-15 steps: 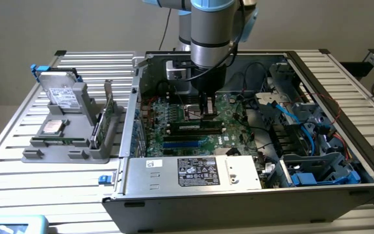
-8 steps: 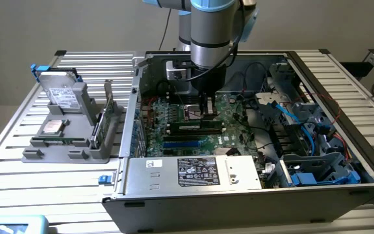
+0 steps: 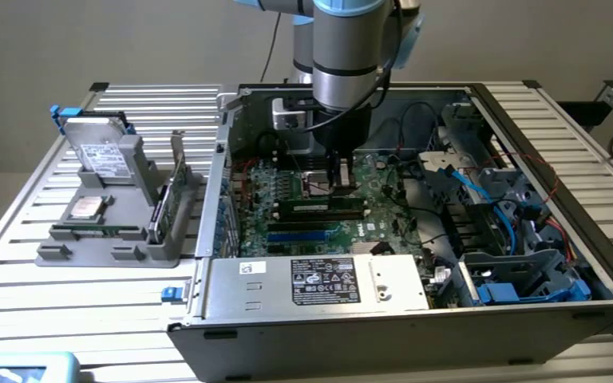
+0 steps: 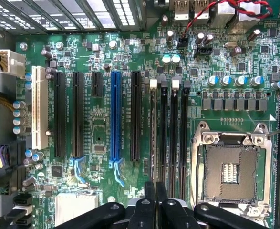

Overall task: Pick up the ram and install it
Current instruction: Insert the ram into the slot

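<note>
The ram (image 3: 322, 207) is a thin dark stick with a pale label. It stands on edge in a memory slot of the green motherboard (image 3: 381, 211) inside the open computer case. In the wrist view the ram (image 4: 152, 133) shows edge-on, running from a white latch into the seam between my fingers (image 4: 148, 200). My gripper (image 3: 338, 188) reaches straight down from the arm onto the stick, beside the processor socket (image 4: 230, 167). The gripper (image 4: 155, 191) is shut on the ram's top edge.
Empty black memory slots (image 4: 173, 133) lie beside the ram, then a blue card slot (image 4: 115, 114). A labelled power supply box (image 3: 318, 281) fills the case front, with blue cables (image 3: 498, 209) to the exterior view's right. A grey rack (image 3: 104, 243) outside holds a hard drive (image 3: 104, 155) and a card (image 3: 175, 191).
</note>
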`<action>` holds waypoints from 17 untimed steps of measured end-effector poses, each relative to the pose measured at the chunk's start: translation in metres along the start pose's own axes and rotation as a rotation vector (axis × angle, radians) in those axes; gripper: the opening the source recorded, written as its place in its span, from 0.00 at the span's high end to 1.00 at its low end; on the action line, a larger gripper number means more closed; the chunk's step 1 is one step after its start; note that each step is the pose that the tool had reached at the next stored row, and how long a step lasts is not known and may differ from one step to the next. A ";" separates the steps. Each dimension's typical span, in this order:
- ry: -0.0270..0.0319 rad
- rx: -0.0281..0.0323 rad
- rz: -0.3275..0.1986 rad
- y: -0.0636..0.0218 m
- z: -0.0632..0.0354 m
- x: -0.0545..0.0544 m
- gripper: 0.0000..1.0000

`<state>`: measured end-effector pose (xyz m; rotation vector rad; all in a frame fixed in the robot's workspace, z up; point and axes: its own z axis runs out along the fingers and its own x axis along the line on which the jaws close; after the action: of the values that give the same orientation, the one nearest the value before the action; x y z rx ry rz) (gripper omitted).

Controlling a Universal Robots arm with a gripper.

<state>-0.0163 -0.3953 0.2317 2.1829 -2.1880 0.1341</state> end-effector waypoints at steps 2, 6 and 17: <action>0.0001 -0.0001 0.000 0.0000 0.0000 0.000 0.88; 0.0003 -0.0003 0.002 0.0000 0.0000 0.000 0.88; 0.0002 -0.0005 0.004 0.0000 0.0022 -0.001 0.88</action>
<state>-0.0163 -0.3948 0.2295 2.1782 -2.1922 0.1340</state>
